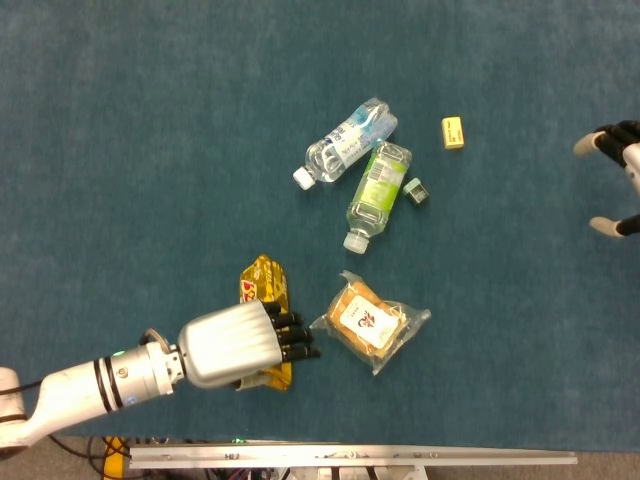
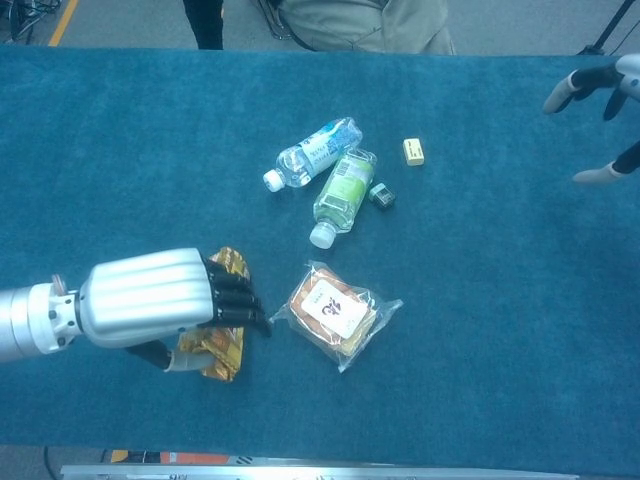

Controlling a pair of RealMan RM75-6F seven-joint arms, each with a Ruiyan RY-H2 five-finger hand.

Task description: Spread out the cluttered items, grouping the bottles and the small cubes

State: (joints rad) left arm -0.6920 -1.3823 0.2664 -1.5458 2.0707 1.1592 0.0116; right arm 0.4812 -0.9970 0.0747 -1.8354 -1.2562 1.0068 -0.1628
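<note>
Nearest you, your left hand lies over the gold snack packet, fingers stretched out across it; you cannot tell whether they clamp it. Just right of it lies the clear-wrapped bread pack. Farther out, the green-label bottle and the blue-label bottle lie touching, with the small dark cube beside the green one and the yellow cube beyond. Your right hand hovers at the far right edge, fingers apart, holding nothing.
</note>
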